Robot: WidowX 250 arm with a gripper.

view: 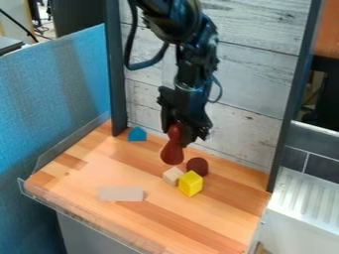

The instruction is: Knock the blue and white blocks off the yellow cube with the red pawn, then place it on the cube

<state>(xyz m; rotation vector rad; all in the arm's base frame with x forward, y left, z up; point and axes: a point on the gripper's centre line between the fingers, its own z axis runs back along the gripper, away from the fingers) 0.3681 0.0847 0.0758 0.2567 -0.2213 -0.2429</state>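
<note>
The black gripper point(177, 130) hangs over the back middle of the wooden table, closed around the narrow upper part of a dark red, pear-shaped object point(173, 151). That object's wide end points down, close to the tabletop; I cannot tell whether it touches. Just right of it sits a dark maroon round piece point(197, 166). In front are a pale wooden cube point(173, 175) and a yellow cube point(191, 183), close together. A blue block with a pointed top point(137, 134) stands at the back left, and a flat light grey-beige block point(121, 193) lies at the front left.
The wooden tabletop point(205, 218) has a clear raised edging along its left and front sides. Dark upright posts point(115, 69) flank a whitewashed plank wall point(258, 74) behind. A blue fabric panel point(59, 99) stands left, and a white ribbed surface point(305, 198) is at right.
</note>
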